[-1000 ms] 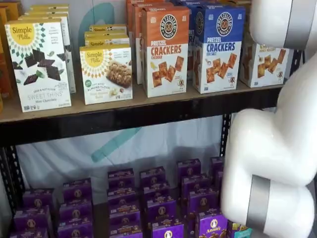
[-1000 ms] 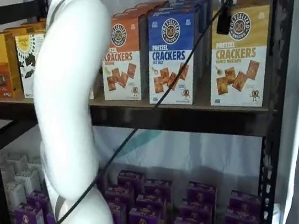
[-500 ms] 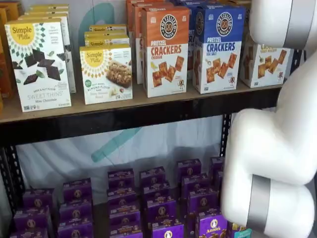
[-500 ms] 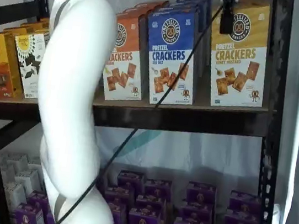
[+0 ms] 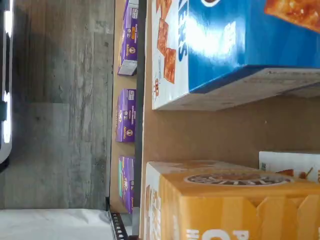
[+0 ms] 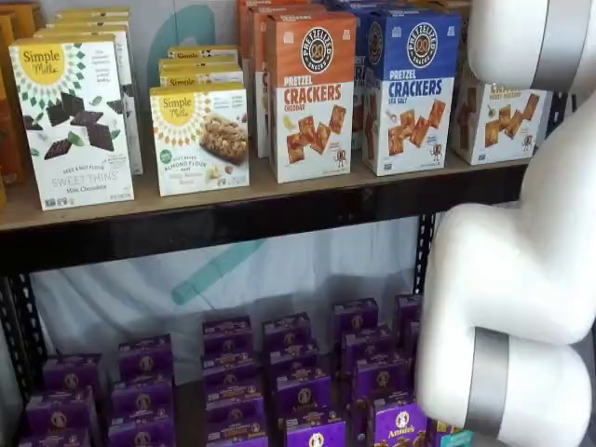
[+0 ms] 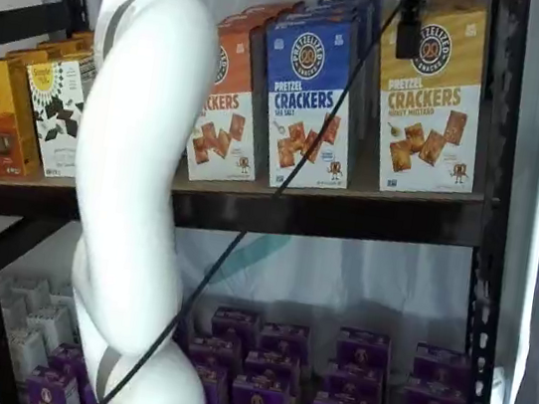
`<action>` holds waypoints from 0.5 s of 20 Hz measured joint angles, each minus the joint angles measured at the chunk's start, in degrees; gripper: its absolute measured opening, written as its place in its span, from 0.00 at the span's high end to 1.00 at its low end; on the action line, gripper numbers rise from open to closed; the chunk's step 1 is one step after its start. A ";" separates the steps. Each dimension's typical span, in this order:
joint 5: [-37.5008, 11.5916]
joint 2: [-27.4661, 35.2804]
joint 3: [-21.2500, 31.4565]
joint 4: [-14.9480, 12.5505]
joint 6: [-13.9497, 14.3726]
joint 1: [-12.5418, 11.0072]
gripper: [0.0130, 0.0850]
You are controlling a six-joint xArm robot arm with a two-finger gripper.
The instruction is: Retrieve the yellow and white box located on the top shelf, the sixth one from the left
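Observation:
The yellow and white box (image 7: 430,99) stands upright at the right end of the top shelf (image 7: 328,215), beside a blue cracker carton (image 7: 309,97). In a shelf view the arm (image 6: 521,279) hides part of the box (image 6: 498,121). My gripper (image 7: 410,26) shows only as a black finger hanging from the view's top edge with a cable, in front of the box's upper left corner. Its jaws stand wide and hold nothing. The wrist view looks closely at the box's yellow top (image 5: 225,205), the tan shelf board (image 5: 210,135) and the blue carton (image 5: 240,45).
An orange cracker carton (image 6: 310,93) and white Simple Mills boxes (image 6: 74,121) stand further left on the top shelf. Several purple boxes (image 6: 279,372) fill the shelf below. A black upright (image 7: 492,193) runs just right of the yellow and white box.
The white arm has shifted slightly and uncovers a little more of the yellow and white box in one shelf view. The boxes have not moved.

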 joint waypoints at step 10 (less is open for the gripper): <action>0.74 0.42 -0.73 -0.66 0.21 0.34 0.06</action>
